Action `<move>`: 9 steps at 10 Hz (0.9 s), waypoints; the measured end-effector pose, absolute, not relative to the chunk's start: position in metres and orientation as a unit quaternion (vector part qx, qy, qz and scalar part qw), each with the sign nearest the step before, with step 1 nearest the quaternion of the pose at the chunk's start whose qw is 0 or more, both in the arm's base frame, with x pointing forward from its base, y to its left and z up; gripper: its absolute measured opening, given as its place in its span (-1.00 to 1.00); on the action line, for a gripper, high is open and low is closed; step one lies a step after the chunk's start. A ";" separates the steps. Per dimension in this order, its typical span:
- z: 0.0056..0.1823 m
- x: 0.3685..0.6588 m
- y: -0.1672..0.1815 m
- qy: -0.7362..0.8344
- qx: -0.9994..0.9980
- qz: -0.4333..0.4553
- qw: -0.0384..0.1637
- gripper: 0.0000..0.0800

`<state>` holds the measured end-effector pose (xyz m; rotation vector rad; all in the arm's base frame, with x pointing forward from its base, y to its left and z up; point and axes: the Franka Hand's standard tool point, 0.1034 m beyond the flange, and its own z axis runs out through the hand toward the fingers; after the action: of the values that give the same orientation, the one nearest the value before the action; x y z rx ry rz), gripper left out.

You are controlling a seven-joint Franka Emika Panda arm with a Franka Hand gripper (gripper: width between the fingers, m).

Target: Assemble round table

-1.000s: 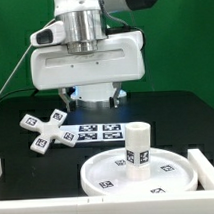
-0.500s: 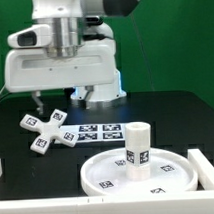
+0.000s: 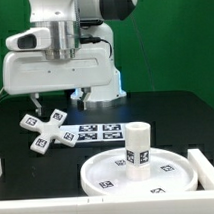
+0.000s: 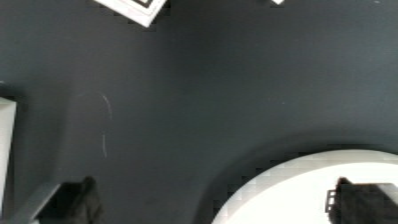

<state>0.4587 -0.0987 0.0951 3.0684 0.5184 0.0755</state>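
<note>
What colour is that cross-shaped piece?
White, with black-and-white square tags. The white plastic cross-shaped base shows best in the exterior view.

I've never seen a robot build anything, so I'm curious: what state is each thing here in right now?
Gripper: open, empty, hovering above the table.
Disc: lying flat on the table, rim up.
Leg: standing upright on the disc.
Base: propped at a tilt on the table, apart from the disc, not held.
</note>
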 end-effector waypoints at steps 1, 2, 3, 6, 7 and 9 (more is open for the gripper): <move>0.091 0.448 -0.112 0.154 0.988 0.015 0.019 0.62; 0.089 0.444 -0.118 0.137 0.990 0.005 0.023 0.62; 0.087 0.443 -0.121 0.124 0.992 0.015 0.031 0.62; 0.086 0.440 -0.129 0.122 0.991 0.032 0.039 0.62; 0.085 0.440 -0.126 0.125 0.991 0.027 0.038 0.62; 0.079 0.438 -0.110 0.146 0.989 0.004 0.039 0.62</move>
<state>0.4380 -0.1098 0.0788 3.0315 0.4472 0.0118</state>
